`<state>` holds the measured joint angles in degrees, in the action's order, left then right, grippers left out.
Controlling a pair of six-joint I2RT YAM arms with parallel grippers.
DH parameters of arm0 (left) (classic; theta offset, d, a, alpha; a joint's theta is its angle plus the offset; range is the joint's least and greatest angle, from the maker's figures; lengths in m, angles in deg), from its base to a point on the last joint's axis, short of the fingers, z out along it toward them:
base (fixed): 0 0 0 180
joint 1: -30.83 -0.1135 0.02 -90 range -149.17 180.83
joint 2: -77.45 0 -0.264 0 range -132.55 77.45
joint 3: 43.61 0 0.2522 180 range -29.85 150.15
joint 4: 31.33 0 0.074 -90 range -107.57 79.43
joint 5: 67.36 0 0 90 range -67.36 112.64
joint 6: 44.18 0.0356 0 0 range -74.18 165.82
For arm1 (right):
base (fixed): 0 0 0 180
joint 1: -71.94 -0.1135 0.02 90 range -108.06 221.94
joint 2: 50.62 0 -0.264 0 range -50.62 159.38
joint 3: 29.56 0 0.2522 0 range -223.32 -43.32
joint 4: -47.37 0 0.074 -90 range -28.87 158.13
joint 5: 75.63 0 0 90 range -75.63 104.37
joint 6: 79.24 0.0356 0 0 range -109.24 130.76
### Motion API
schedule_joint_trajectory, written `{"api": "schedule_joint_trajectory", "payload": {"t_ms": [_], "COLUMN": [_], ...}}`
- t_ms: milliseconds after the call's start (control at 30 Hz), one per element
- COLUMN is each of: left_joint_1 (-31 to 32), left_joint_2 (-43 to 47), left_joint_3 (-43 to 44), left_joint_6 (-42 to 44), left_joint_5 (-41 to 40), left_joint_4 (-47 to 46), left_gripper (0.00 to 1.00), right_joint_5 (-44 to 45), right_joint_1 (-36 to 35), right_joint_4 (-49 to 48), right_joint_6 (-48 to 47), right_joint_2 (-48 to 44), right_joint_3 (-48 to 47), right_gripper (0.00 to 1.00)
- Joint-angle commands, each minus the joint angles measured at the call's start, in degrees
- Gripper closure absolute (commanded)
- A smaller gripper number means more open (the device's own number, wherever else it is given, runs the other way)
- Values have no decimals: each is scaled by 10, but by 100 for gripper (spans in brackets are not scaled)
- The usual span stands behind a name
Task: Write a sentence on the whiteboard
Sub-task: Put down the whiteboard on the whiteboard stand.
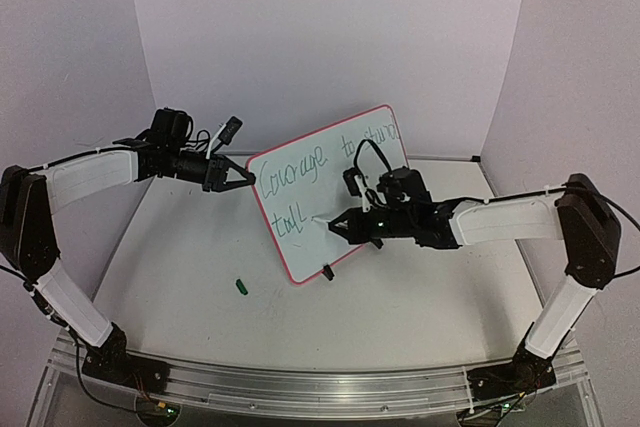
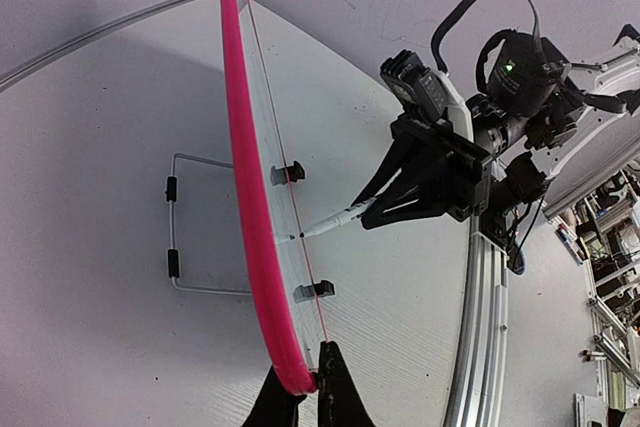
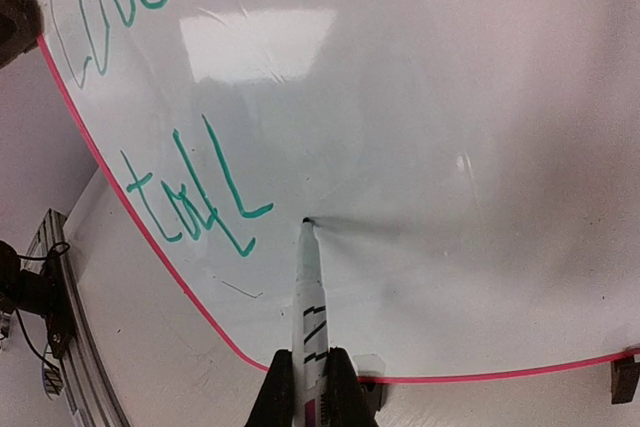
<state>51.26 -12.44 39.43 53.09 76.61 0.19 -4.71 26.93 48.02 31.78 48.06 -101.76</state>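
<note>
Ahead of the right gripper (image 3: 307, 359), the whiteboard (image 3: 450, 127) face is glossy and smooth, throwing back a pale glare. Its thin frame (image 2: 245, 197) looks like smooth pink-red plastic. The gripper's fingers (image 3: 277, 397) look like matt black plastic, and the marker (image 3: 310, 307) between them has a slick white plastic barrel. Beyond the left gripper (image 2: 308, 379), matt black too, the table (image 2: 400, 327) is matt white with a fine ribbed grain. The clip feet (image 2: 287, 174) look like black plastic, and the stand (image 2: 172, 227) is thin bare metal wire. Behind both, the rail (image 1: 300, 384) is brushed metal.
</note>
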Motion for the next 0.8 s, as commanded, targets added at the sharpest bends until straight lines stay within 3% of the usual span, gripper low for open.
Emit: {"api": "schedule_joint_trajectory", "payload": {"t_ms": [0,167,567,767], "left_joint_1": [18,18,18,18], "left_joint_2": [3,4,17,26], "left_joint_3": [3,4,2,-2], "left_joint_6": [49,44,42,40], "left_joint_5": [-21,-18,-25,-31], "left_joint_4": [31,31,35,34], "left_gripper": [100,93,62,55], "right_joint_5": [46,84,136,140], "right_joint_1": [7,28,51,52], "right_joint_4": [-6,1,5,5], "right_joint_6": [-14,-20,-21,-23], "right_joint_2": [-70,-121,-195,-206], "right_joint_3": [8,32,77,83], "right_gripper": [100,100,100,100]}}
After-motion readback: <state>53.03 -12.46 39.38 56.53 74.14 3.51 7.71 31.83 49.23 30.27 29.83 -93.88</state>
